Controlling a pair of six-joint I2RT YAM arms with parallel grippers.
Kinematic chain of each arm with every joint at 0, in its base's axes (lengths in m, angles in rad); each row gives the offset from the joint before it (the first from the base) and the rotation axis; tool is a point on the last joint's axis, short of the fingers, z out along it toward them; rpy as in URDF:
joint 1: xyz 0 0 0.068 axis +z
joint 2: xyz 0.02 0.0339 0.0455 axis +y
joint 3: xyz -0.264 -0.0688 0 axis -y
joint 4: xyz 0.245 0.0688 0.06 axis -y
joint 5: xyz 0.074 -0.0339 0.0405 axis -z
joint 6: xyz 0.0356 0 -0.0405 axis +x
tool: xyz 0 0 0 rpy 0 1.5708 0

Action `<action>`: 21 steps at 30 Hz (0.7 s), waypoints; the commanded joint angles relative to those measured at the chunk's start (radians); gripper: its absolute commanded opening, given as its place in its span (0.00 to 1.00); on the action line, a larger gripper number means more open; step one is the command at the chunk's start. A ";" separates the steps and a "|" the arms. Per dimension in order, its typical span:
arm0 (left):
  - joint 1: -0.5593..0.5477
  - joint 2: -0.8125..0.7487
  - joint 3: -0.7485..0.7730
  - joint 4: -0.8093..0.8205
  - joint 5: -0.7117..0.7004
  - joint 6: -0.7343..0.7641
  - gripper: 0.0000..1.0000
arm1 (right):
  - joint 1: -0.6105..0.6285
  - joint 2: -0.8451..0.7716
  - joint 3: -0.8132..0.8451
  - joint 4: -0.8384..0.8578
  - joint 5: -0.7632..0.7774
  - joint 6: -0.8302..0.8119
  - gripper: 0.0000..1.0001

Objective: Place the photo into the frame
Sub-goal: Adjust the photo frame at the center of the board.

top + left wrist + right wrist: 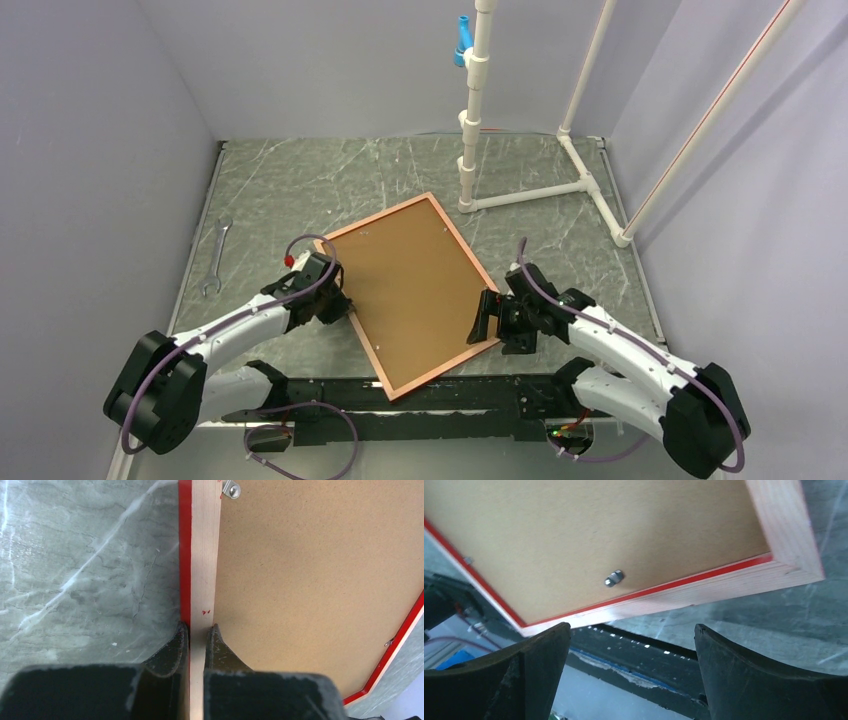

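The frame (pixel 375 217) lies back side up in the middle of the table, with the brown backing board (pixel 410 285) filling it. Its near corner reaches over the black base rail. The photo is hidden or out of view. My left gripper (pixel 342 300) is shut on the frame's left rail; in the left wrist view its jaws (pixel 199 627) pinch the pale wood rail (pixel 202 555) with its red outer edge, beside the board (pixel 310 580). My right gripper (pixel 485 318) is open and empty at the frame's right edge. In the right wrist view it (pixel 632 626) sits just below the frame's rail (pixel 724 582), not touching.
A metal wrench (pixel 215 257) lies at the table's left edge. A white pipe stand (pixel 470 120) with a blue fitting (pixel 462 40) stands at the back right. Small metal clips (pixel 614 578) (pixel 231 488) sit on the board. The black base rail (pixel 470 395) runs along the near edge.
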 commanded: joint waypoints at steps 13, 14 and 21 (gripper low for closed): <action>-0.099 -0.056 -0.080 0.129 0.137 0.030 0.00 | -0.050 0.322 0.143 0.237 0.121 -0.037 0.96; -0.123 -0.057 -0.080 0.128 0.131 0.018 0.00 | -0.063 0.338 0.152 0.242 0.120 -0.048 0.96; -0.321 -0.022 -0.081 0.149 0.102 -0.099 0.00 | -0.150 0.418 0.221 0.254 0.133 -0.129 0.96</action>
